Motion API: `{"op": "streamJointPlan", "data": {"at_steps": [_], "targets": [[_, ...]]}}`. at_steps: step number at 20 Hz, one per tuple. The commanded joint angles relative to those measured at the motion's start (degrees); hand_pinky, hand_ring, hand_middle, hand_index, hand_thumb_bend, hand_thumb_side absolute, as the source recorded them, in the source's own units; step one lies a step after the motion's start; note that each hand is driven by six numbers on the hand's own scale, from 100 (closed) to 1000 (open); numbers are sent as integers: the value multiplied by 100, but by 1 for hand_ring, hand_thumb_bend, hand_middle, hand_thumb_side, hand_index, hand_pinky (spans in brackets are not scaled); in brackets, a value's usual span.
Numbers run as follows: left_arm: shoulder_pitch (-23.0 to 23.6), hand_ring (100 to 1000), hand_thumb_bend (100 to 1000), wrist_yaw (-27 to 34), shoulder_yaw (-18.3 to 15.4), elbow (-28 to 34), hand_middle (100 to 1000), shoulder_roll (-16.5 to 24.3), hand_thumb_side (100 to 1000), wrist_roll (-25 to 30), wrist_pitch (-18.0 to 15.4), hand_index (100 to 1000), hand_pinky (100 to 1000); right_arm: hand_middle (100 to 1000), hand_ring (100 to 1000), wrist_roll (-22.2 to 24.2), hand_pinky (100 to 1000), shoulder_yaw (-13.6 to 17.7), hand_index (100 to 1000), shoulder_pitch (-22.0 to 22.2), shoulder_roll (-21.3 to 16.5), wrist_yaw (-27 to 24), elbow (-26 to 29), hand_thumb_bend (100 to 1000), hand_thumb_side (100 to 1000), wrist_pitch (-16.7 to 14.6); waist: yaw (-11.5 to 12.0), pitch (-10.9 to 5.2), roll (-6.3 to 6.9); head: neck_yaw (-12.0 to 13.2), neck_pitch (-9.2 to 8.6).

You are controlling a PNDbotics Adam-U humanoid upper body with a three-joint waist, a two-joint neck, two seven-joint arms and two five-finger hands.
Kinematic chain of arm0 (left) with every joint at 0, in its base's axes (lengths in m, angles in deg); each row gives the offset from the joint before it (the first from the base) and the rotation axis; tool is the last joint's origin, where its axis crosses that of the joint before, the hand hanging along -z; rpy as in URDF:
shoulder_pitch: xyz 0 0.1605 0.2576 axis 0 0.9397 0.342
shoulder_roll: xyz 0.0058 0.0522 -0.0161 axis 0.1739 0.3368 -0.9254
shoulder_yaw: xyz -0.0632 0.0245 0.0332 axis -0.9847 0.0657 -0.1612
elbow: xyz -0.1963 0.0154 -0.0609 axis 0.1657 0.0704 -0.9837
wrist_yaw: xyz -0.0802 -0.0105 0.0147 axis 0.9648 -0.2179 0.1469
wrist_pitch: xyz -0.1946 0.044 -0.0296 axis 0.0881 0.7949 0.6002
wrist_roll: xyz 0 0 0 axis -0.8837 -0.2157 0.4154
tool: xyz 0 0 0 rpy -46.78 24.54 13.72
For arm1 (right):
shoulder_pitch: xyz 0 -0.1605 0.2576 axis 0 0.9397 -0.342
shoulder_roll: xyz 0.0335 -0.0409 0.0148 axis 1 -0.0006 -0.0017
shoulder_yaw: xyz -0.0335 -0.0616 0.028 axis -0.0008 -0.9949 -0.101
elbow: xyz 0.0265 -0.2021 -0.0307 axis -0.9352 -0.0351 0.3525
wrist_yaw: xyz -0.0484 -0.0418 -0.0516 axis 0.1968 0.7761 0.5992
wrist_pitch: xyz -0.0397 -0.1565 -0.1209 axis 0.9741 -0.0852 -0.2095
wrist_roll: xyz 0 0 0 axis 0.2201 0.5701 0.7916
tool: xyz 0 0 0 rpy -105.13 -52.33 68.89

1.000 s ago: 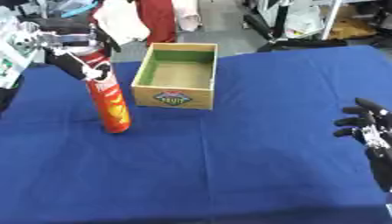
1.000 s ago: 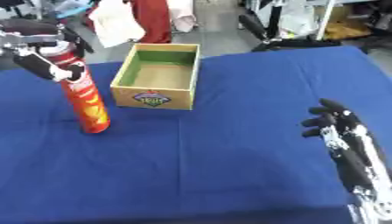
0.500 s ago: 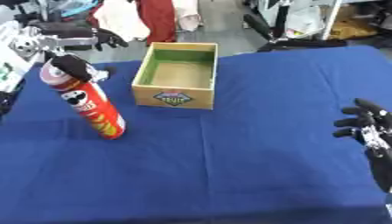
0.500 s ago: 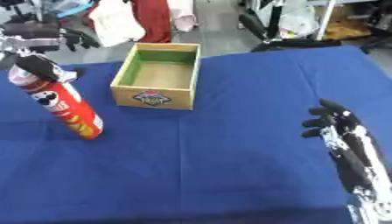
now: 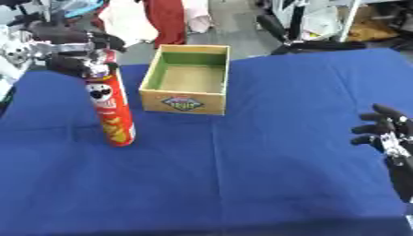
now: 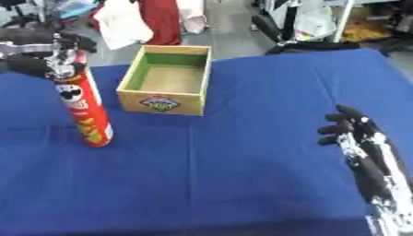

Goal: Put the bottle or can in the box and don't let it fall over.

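A tall red can (image 5: 110, 110) with a cartoon face stands on the blue table (image 5: 242, 175), left of the box, leaning slightly with its top to the left. My left hand (image 5: 71, 42) comes in from the upper left, and its fingers are open around the top of the can. The wooden box (image 5: 184, 100) with a green inside sits open and empty just right of the can, towards the back. My right hand (image 6: 361, 139) rests open near the lower right edge, fingers pointing left, touching nothing.
Clothes (image 5: 153, 18) and chair legs stand on the floor beyond the table's far edge. The blue cloth stretches wide between the box and my right hand.
The can leaned further left half a second ago; now it stands closer to upright, with my left hand still on its top. The right hand has not moved.
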Motion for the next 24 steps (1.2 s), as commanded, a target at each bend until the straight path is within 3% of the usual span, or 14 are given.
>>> {"op": "streamJointPlan", "data": {"at_steps": [1,12,24], "targets": [[-34,980,100,-35,-37,3,1000,187,1000,475,-387,1000,861,688,639,-16,558,31,837,-50,-59,-27,62,100,462,-4,2,-53,-9,-6,-29],[44,950,100,12,-7,-12,975,151,1000,816,-517,1000,834,688,639,-16,559,29,837,-54,-57,-30,61,100,462,-2,14,-44,-4,14,-23],[99,967,100,396,-116,136,988,202,1000,497,-347,1000,853,688,639,-17,559,36,837,-43,-62,-33,54,100,463,-2,39,-66,-6,0,-31]]}}
